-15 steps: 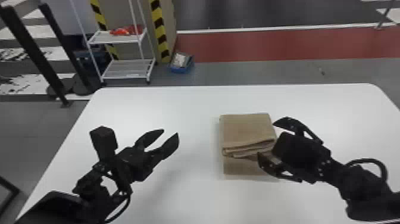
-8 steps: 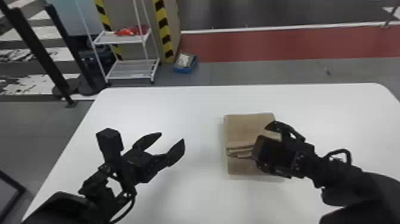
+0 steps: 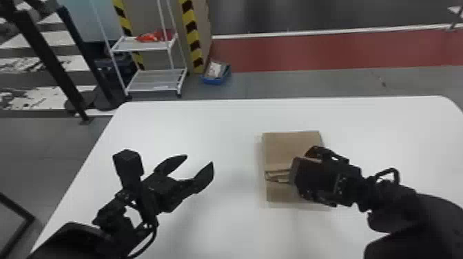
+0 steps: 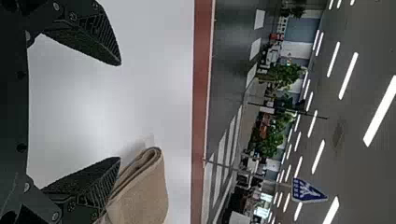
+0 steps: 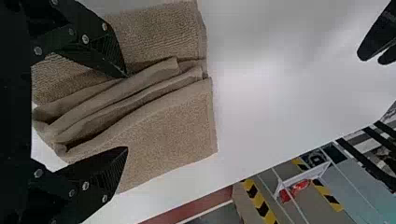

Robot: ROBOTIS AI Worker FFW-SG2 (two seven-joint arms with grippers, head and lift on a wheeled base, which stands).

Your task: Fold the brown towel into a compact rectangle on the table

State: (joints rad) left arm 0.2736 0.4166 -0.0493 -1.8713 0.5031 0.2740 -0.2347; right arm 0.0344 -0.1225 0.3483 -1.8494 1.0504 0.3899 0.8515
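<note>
Your right gripper [image 3: 308, 177] has its fingers [image 5: 105, 175] spread, poised over the brown towel [image 3: 287, 148], with loose folds lying across the gap between them. Whether either fingertip touches the cloth, you cannot tell.

The towel lies on the white table [image 3: 172, 125], toward the robot's right. Your head view shows a smooth panel on its far side, a ridge of stacked layers across it and another smooth stretch on its near side; the gripper covers part of its right side. Up close, your right wrist view shows the layers rumpled and uneven, with a ribbed hem along one edge.

Out to the left of the towel, your left gripper [image 3: 199, 160] is over the table, fingers wide apart with nothing in them.

Past the table's far edge you have a white wire rack [image 3: 155, 81] with a red item [image 3: 155, 36] on its upper shelf, posts with yellow-and-black striped tape [image 3: 193, 43] and a blue bin [image 3: 215, 81] on the floor. Black posts [image 3: 48, 62] stand to the left of the rack; a red floor strip [image 3: 310, 51] runs to the right. Your left wrist view also catches green plants [image 4: 282, 74], a blue triangular sign [image 4: 306, 190] and ceiling lights [image 4: 348, 74].
</note>
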